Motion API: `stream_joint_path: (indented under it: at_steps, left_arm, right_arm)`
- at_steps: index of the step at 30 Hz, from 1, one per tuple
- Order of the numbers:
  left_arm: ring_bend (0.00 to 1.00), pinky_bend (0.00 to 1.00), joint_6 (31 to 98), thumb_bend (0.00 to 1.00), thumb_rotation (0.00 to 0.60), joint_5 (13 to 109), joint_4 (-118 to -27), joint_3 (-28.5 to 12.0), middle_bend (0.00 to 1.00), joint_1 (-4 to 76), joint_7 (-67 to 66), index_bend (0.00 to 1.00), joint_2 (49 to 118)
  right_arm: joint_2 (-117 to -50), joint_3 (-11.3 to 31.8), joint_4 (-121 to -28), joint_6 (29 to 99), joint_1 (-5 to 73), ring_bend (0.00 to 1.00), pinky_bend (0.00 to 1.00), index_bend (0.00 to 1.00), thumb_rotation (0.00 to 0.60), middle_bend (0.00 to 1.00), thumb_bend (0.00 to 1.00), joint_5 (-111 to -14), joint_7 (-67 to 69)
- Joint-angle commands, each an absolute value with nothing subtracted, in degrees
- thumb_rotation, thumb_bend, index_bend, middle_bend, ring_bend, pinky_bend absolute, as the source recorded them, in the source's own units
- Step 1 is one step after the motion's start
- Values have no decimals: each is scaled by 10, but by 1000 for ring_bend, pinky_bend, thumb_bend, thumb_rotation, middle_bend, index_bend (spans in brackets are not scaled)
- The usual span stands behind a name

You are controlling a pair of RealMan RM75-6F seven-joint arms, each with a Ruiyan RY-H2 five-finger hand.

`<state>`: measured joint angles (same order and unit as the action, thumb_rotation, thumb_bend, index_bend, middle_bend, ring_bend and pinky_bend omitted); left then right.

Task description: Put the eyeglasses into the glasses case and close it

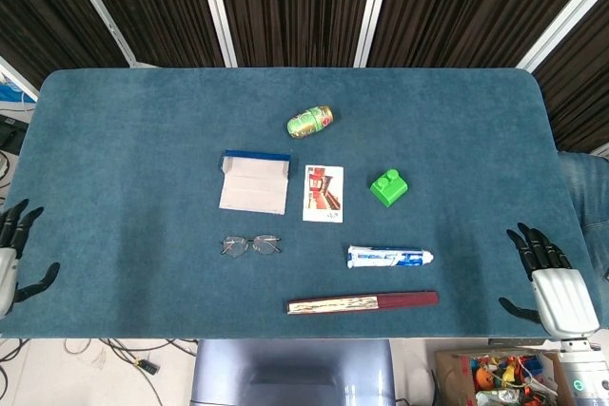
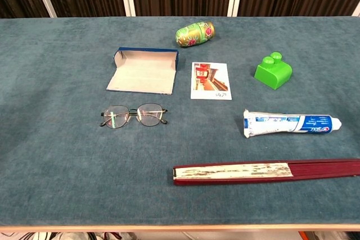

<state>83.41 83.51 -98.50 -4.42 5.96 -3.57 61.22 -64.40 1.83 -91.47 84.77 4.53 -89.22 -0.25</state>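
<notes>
Thin-framed eyeglasses (image 1: 251,245) (image 2: 134,115) lie flat on the blue table, lenses up, just in front of the glasses case (image 1: 254,182) (image 2: 144,71). The case lies open, blue outside with a pale grey lining. My left hand (image 1: 13,259) hangs at the table's left edge with its fingers apart, holding nothing. At the right edge my right hand (image 1: 549,280) is likewise spread and empty. Both hands are far from the glasses, and neither shows in the chest view.
A picture card (image 1: 324,193) lies right of the case. A green patterned can (image 1: 310,122) lies behind, a green block (image 1: 388,187) to the right. A toothpaste tube (image 1: 389,257) and a closed dark red fan (image 1: 363,302) lie near the front edge.
</notes>
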Motion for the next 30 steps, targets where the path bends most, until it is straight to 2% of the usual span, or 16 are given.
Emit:
stream_joint_path:
  at_steps: [1, 7, 11, 19, 23, 30]
  left_arm:
    - [0, 0, 777, 278, 600, 832, -1031, -64, 0, 109, -82, 85, 591]
    - [0, 0, 685, 268, 600, 759, -1092, -100, 0, 181, -146, 109, 589]
    - [0, 0, 663, 245, 600, 690, -1103, -119, 0, 213, -200, 144, 618]
    - [0, 0, 601, 215, 600, 539, -1117, -130, 0, 286, -292, 212, 670]
    - [0, 0, 600, 215, 600, 475, -1106, -134, 1, 327, -345, 238, 706]
    - [0, 0, 638, 216, 600, 394, -1090, -135, 13, 382, -420, 286, 782]
  right_arm:
    - [-643, 18, -916, 847, 45, 37, 178, 49, 600, 0, 27, -891, -1]
    - [-644, 19, -916, 848, 45, 37, 178, 49, 600, 0, 28, -890, -4]
    - [-644, 19, -917, 848, 44, 37, 177, 49, 600, 0, 28, -890, -5]
    - [-645, 19, -917, 847, 44, 37, 178, 49, 600, 0, 27, -888, -5]
    - [-644, 20, -917, 846, 44, 37, 178, 49, 600, 0, 28, -886, -6]
    - [-644, 20, -918, 845, 44, 37, 178, 49, 600, 0, 27, -884, -5]
